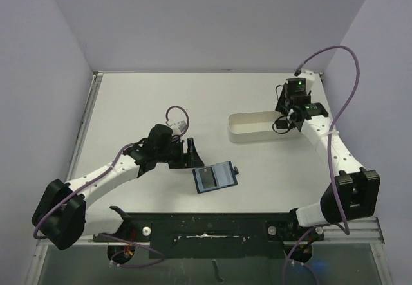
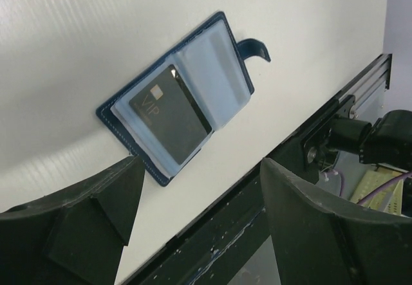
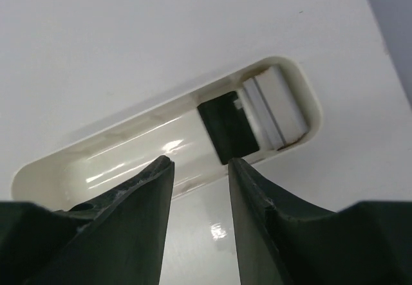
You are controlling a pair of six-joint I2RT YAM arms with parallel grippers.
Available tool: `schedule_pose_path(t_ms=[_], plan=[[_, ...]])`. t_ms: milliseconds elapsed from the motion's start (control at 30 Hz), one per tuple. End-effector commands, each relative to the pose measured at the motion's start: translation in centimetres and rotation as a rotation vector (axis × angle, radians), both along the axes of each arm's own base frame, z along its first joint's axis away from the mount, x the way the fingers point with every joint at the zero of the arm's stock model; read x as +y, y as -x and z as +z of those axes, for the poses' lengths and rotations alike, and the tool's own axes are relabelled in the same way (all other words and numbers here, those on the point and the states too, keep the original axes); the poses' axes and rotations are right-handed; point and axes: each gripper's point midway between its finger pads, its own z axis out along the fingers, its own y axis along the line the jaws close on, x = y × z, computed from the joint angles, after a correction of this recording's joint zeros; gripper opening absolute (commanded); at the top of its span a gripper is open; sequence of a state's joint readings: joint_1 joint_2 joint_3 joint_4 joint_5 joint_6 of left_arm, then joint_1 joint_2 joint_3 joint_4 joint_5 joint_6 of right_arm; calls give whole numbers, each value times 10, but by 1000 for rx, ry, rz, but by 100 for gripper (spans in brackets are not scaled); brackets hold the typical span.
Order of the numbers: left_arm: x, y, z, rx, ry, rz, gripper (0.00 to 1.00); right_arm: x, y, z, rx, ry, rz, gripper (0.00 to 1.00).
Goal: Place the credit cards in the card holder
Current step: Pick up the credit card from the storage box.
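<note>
The card holder [image 1: 217,176] lies open on the table, navy outside and light blue inside, snap tab [image 2: 255,47] pointing right. One dark credit card [image 2: 170,115] marked VIP rests on its inner sleeves. My left gripper [image 1: 195,156] hovers just left of the holder, open, with nothing between its fingers [image 2: 96,214]. Another dark credit card [image 3: 227,125] lies inside the long white tray [image 1: 248,128], near the tray's right end. My right gripper [image 3: 198,164] hangs over that end of the tray, open, its fingertips [image 3: 158,169] short of the card and empty.
A white ridged piece [image 3: 273,102] fills the tray's [image 3: 71,169] far right end, beside the card. A black rail [image 1: 206,224] runs along the table's near edge, close below the left gripper [image 2: 199,188]. Pale walls close the table at left, back and right.
</note>
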State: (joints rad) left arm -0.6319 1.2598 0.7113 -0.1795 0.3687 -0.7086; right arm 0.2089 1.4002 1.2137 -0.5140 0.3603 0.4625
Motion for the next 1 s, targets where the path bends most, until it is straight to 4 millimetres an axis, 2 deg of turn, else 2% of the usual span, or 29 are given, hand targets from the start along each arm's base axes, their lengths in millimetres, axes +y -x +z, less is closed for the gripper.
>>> schedule_pose_path(t_ms=[0,100,233,433,633,767,967], plan=[[6,5,24,-58,-16,-65,73,-48,-18,12,5,127,-22,40],[8,11,33,-69,-13,-97,73,-76,-28,12,46,183,-66,41],[21,17,32,-80,-68,-111,73,-104,-40,1,119,296,-93,41],[28,22,26,-101,-93,-141,73,-116,-59,-22,219,372,-56,40],[36,16,33,-126,-78,-109,73,-99,-77,-38,228,304,20,40],[37,17,34,-129,-74,-112,73,-89,-76,-51,248,302,47,43],[39,17,33,-129,-84,-100,73,-79,-77,-69,297,354,83,43]])
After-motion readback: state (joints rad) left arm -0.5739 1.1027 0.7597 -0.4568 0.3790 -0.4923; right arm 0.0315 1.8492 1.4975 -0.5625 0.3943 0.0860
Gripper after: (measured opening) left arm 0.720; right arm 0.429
